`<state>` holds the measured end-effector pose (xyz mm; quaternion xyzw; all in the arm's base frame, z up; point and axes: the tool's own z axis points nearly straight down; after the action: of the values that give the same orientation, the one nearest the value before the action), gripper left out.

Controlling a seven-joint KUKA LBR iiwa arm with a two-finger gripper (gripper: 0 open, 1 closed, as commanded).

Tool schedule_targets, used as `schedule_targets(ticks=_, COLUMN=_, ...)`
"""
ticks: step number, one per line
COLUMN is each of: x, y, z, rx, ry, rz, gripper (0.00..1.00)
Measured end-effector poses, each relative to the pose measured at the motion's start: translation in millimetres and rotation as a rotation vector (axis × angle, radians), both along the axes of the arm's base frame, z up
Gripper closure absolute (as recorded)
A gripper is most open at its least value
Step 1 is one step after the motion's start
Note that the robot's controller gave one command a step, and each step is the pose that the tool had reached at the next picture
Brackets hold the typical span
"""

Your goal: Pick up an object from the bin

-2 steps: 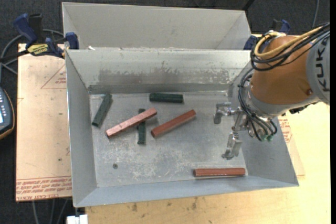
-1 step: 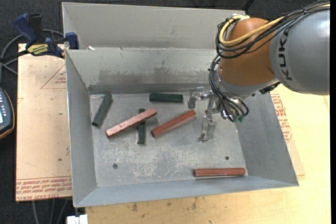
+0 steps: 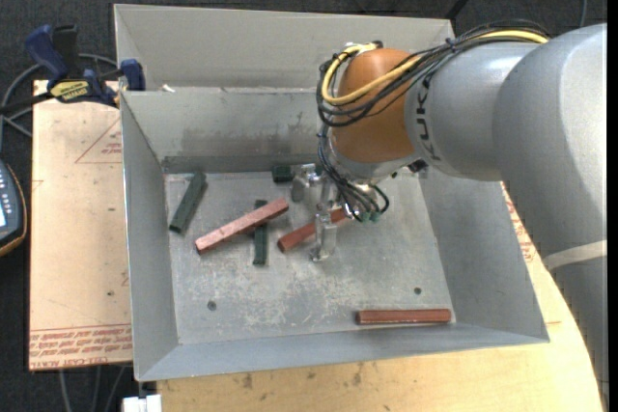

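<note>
My gripper (image 3: 315, 219) is low in the middle of the bin, open. One finger (image 3: 322, 246) stands on the near side of a short red-brown block (image 3: 294, 238) and the other (image 3: 307, 185) on its far side, so the block lies flat on the floor between them. The block's right end is hidden under the gripper. Just left of it, a long pinkish-red bar (image 3: 241, 225) lies across a dark green stick (image 3: 259, 241). A small dark green piece (image 3: 281, 174) lies close behind the gripper.
Another dark green bar (image 3: 187, 202) lies by the left wall. A red-brown bar (image 3: 403, 315) lies along the front wall at the right. The arm with its orange cover and cables hangs over the bin's back right.
</note>
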<state>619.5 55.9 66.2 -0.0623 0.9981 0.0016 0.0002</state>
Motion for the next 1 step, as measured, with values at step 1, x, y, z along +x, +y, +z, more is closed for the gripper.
schedule_targets(ticks=1, x=1.6, y=-2.7, z=5.4, rx=-0.001, ry=-0.004, rz=-0.004, gripper=1.0)
